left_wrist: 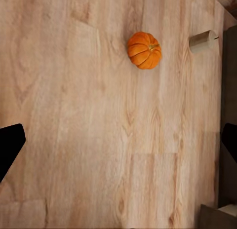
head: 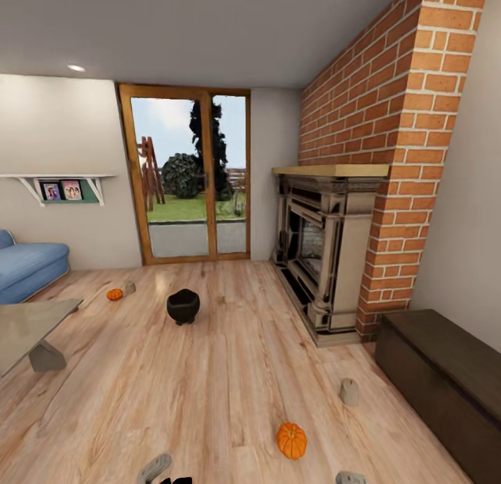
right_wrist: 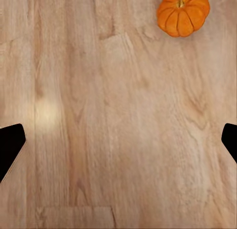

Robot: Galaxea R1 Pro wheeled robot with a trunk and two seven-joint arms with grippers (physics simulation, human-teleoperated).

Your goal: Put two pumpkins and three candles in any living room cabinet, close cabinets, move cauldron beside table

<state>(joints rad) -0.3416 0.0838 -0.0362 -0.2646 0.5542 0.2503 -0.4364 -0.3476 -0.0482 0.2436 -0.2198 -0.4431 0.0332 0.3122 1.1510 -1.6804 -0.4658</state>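
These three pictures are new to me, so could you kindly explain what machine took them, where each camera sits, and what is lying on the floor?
They come from a simulated wheeled robot with two arms. The wide picture is from a camera on its head, looking across a living room. On the wooden floor you see a near pumpkin, a far pumpkin, a black cauldron and a stubby candle; one more candle lies farther off. The long dark cabinet stands at the right, the coffee table at the left.

The other two pictures are from cameras on the wrists, looking down past the jaws. The black shapes at the edges are the fingertips of the left gripper and the right gripper. Both stand wide apart and hold nothing. Each wrist view shows the near pumpkin on the floor.
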